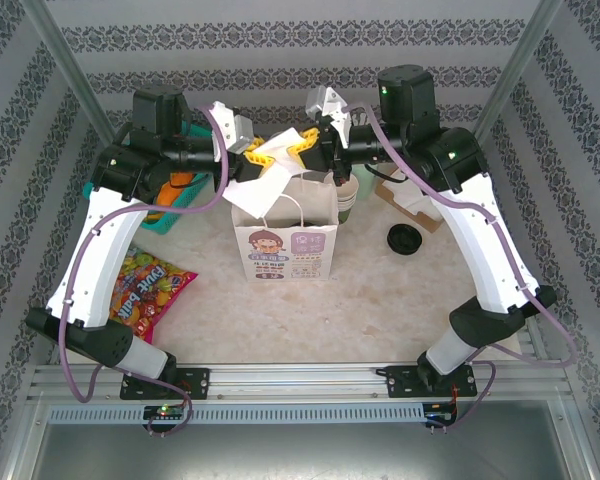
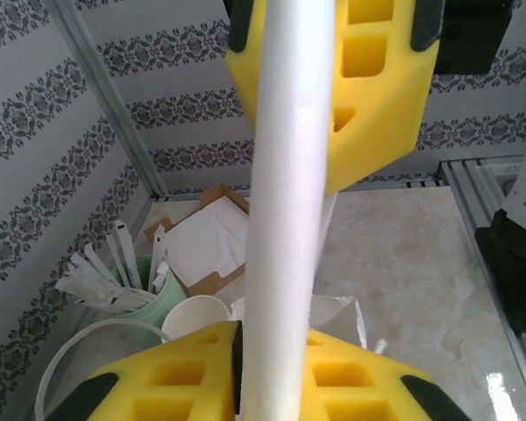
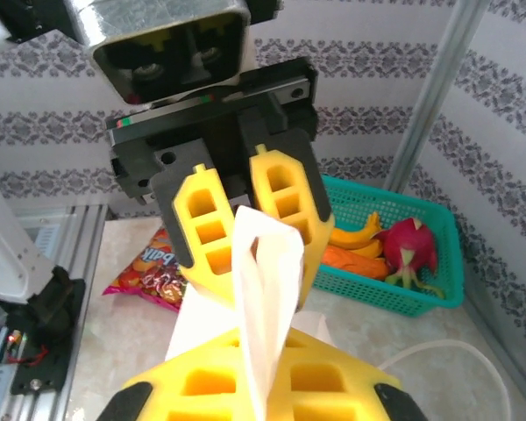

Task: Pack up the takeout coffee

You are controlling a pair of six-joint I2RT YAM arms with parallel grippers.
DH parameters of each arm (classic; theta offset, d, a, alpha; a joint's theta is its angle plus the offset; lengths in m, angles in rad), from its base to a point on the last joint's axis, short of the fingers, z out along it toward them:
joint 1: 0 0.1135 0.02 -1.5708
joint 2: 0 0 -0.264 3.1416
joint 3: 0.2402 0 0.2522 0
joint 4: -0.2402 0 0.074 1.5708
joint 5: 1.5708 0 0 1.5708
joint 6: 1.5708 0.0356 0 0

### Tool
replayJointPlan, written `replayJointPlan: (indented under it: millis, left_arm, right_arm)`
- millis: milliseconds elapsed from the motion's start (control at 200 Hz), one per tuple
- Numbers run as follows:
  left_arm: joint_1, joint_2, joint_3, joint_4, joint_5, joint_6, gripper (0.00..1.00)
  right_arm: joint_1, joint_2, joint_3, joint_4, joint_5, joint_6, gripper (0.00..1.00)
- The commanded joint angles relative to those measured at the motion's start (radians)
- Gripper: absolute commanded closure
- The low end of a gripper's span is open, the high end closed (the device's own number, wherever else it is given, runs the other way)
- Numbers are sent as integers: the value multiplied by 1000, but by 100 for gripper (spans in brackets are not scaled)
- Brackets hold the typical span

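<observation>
The white paper bag [image 1: 285,240] with a cartoon print stands upright mid-table. A separate white paper sheet [image 1: 276,155] is held above it, and both grippers meet there. My right gripper [image 1: 308,146] [image 3: 263,351] is shut on this paper. My left gripper [image 1: 257,158] [image 2: 276,338] faces it from the other side. Its yellow fingers [image 3: 285,202] stand slightly apart, and the paper [image 2: 289,219] runs loosely between them. The takeout coffee is hidden from every view.
A stack of lidless cups [image 1: 346,195] stands just behind the bag. A black round lid [image 1: 405,238] and brown cardboard [image 1: 412,208] lie to the right. On the left are a teal fruit basket [image 3: 421,263] and a candy bag [image 1: 145,285].
</observation>
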Motion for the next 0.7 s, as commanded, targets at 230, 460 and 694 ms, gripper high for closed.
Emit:
replayJointPlan:
  millis: [230,460,694]
  left_arm:
    - [-10,-74,-93,272,-353,-215,62]
    - [-10,-158,-233,309,-393,-254,56]
    - [-9,-262,-388,395,-531,-365,45]
  right_arm:
    - [19,93,205,-39,179,144,100]
    - [6,105,172,-176,135,-61,100]
    - [29,154,238,-406,140,-168,100]
